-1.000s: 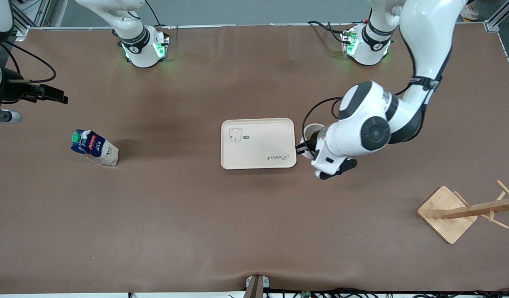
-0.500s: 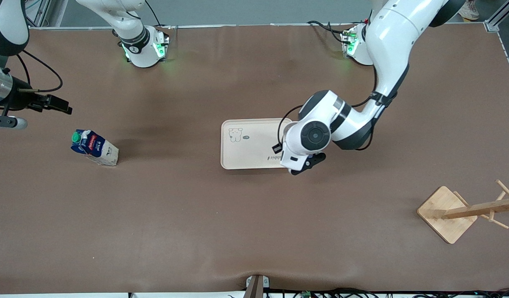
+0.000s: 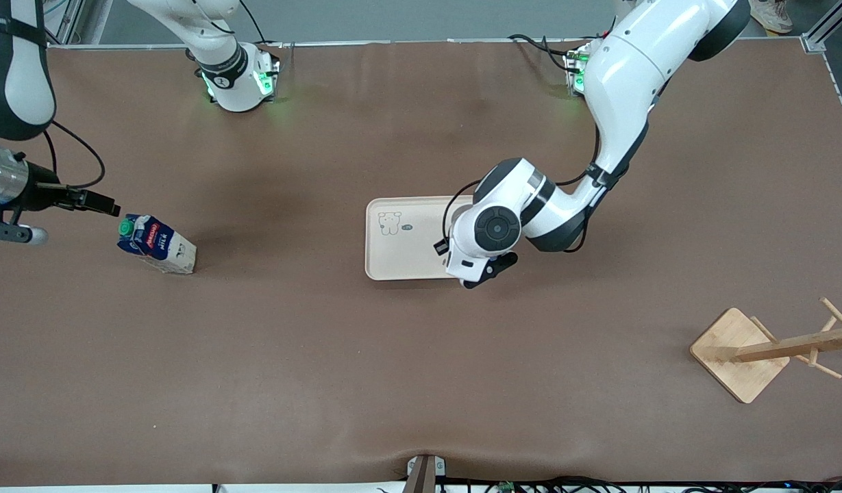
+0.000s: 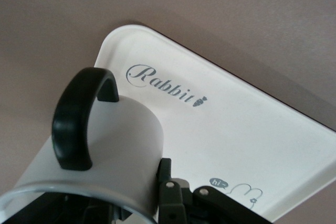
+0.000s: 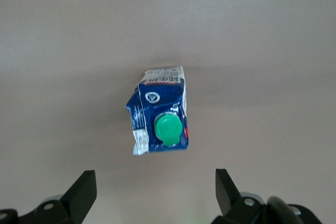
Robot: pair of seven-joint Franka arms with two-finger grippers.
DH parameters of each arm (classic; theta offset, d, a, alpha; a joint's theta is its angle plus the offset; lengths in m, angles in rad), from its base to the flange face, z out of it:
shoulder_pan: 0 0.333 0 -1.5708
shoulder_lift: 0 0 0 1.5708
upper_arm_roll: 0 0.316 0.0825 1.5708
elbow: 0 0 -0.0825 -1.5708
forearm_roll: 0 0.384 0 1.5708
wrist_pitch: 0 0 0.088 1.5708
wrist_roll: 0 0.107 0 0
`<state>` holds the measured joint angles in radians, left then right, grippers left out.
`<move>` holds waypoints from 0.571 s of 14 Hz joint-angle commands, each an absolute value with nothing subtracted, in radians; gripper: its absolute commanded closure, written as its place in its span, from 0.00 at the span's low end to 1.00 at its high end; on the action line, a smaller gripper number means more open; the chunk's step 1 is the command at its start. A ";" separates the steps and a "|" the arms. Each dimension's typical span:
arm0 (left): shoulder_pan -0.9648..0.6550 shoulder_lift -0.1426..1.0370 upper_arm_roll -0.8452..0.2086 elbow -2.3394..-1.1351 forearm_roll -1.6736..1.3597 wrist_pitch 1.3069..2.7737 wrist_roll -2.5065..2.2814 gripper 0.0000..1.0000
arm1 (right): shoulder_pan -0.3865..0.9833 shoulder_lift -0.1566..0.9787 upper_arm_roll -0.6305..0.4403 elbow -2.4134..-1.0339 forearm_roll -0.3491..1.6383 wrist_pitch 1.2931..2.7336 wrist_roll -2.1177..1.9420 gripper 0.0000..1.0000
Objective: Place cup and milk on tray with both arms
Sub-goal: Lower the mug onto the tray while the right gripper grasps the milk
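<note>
Lower right of frame: bamboo rack [image 3: 739, 354], not needed. Middle: left gripper [image 4: 157, 203] clamped on cup [image 4: 113, 150] above tray [image 3: 407, 239]. Middle left: milk [image 3: 157, 244] on surface, right gripper [image 5: 156, 192] spread wide, near. Next, probably: lower cup, let go; grab milk.

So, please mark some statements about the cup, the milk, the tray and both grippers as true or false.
1. The left gripper holds the cup over the tray. True.
2. The milk already stands on the tray. False: it stands on the table toward the right arm's end.
3. The right gripper is open, and the milk is not yet between its fingers. True.
4. The wooden rack holds the cup. False: no cup hangs on it.
5. The milk's cap is red. False: it is green.
</note>
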<state>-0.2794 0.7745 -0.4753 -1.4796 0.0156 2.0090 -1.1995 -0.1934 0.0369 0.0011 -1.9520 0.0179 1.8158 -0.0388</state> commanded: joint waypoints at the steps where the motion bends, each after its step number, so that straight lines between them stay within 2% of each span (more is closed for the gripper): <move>1: -0.287 0.814 -0.469 -1.448 0.005 2.013 -1.206 1.00 | -0.198 0.058 0.014 -1.948 0.032 1.828 -0.052 0.00; 8: -0.282 0.851 -0.469 -1.445 -0.074 2.032 -1.167 1.00 | -0.204 0.163 0.014 -1.950 0.031 1.888 -0.175 0.00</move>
<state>-0.2780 0.8278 -0.4740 -1.4728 -0.0441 2.0240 -1.1838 -0.1921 0.1434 0.0079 -1.9537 0.0183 1.8760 -0.1408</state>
